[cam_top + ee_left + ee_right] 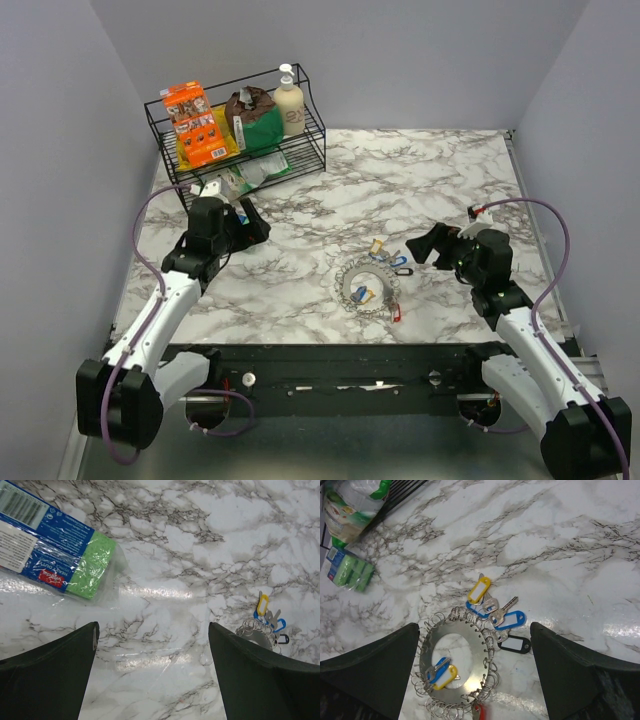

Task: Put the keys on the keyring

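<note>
Keys point(509, 620) with blue, yellow and red plastic heads lie inside and beside the silver chain-like keyring point(479, 655), midway along the marble table's point(450, 170) front edge. Your left gripper point(250, 222) and right gripper point(430, 247) both gape wide, holding nothing.

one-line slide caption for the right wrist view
Open right gripper hovers above the keyring, with loose coloured keys clustered beside it on the marble table.
</note>
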